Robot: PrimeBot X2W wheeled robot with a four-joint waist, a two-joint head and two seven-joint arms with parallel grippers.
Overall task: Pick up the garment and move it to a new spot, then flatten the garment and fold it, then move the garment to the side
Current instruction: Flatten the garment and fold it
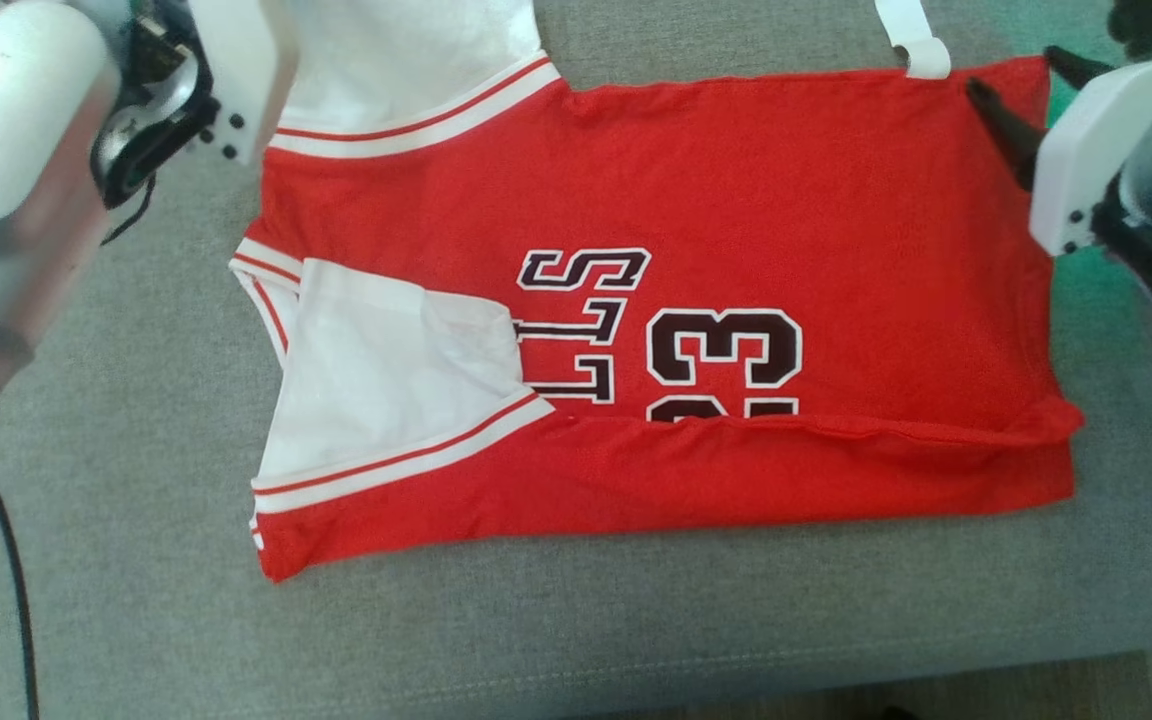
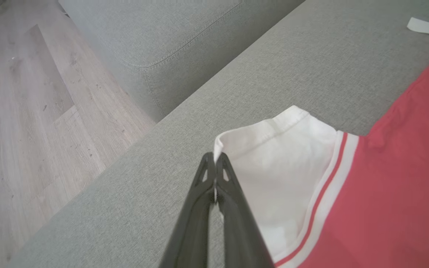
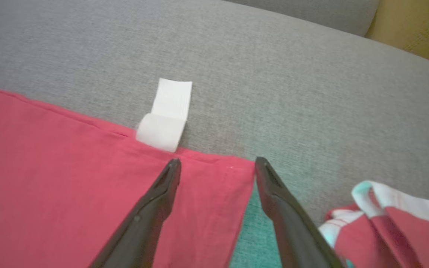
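The garment [image 1: 736, 200] is a red jersey with white sleeves, dark lettering and the number 23, spread on the grey sofa seat [image 1: 136, 450]. Its near long edge is folded over, covering part of the number. In the left wrist view my left gripper [image 2: 215, 158] is shut on the hem of the far white sleeve [image 2: 281, 163], which is lifted slightly off the seat. My right gripper [image 3: 218, 160] is open, its fingers straddling the jersey's far right corner [image 3: 233, 175] close above the cloth; the same gripper [image 1: 1016, 72] appears at the head view's upper right.
A white label strip [image 3: 166, 119] sticks out from the jersey's far edge onto the seat. Another red and white cloth [image 3: 385, 219] lies right of the right gripper. Wooden floor [image 2: 32, 130] lies beyond the sofa's left end. A black cable [image 1: 16, 600] hangs at the left.
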